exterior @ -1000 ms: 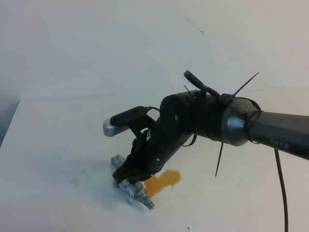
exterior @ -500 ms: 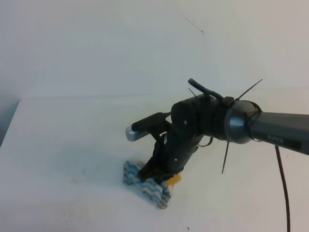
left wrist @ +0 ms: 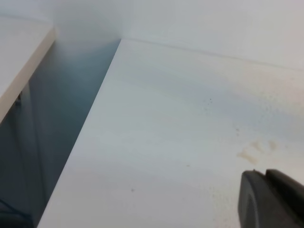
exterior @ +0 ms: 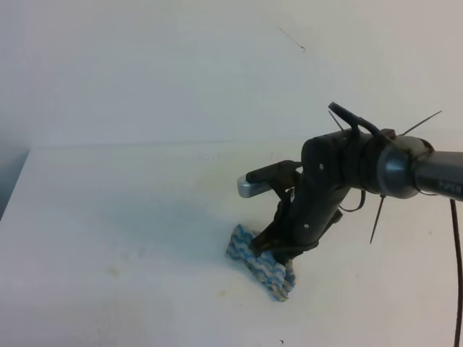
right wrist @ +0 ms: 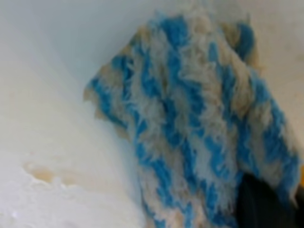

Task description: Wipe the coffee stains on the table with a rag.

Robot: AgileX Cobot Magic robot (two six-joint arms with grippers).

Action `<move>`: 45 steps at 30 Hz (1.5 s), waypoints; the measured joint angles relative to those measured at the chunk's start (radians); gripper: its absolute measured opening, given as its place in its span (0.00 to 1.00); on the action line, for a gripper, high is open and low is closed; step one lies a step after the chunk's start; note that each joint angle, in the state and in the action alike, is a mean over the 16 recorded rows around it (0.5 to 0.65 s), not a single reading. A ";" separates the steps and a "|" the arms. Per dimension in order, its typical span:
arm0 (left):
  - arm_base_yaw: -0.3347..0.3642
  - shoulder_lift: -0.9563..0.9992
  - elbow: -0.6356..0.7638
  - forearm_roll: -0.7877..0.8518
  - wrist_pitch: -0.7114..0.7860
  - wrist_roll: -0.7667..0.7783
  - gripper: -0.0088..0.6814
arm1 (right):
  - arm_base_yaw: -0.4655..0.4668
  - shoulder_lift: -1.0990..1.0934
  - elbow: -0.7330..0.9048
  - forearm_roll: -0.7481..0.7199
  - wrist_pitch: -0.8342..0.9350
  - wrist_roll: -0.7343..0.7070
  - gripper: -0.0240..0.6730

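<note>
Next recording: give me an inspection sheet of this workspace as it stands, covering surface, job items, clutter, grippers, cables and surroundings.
Surface: white table, faint tan smudges near its front.
Job's things: blue-and-white rag lies pressed on the table under the right arm; some fibres tinged yellowish-brown. No coffee puddle shows in the high view; a thin tan trace lies beside the rag in the right wrist view.
Clutter: nothing seen.
Grippers: right gripper shut on the rag; left gripper only a dark edge in its own camera, state unclear.
Cables: black cable hangs from the right arm; cable-tie tails stick out at its wrist.
Surroundings: plain pale wall; dark gap beside the table's left edge.
</note>
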 joint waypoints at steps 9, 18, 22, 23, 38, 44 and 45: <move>0.000 0.000 0.000 0.000 0.000 0.000 0.01 | -0.064 -0.098 0.051 -0.037 -0.030 0.007 0.03; 0.000 0.000 0.000 0.000 0.000 0.000 0.01 | -0.107 -0.214 0.076 -0.086 -0.041 0.008 0.03; 0.000 0.000 0.000 0.000 0.000 0.000 0.01 | -0.117 -0.260 0.106 -0.097 -0.055 0.010 0.03; 0.000 0.000 0.000 0.000 0.000 0.000 0.01 | -0.119 -0.270 0.115 -0.098 -0.058 0.010 0.04; 0.000 0.000 0.000 0.000 0.000 0.000 0.01 | -0.127 -0.406 0.232 -0.098 -0.047 0.004 0.29; 0.000 0.000 0.000 0.000 0.000 0.000 0.01 | -0.127 -0.481 0.234 -0.084 -0.027 -0.016 0.37; 0.000 0.000 0.000 0.000 0.000 0.000 0.01 | -0.127 -0.497 0.234 -0.081 -0.023 -0.019 0.36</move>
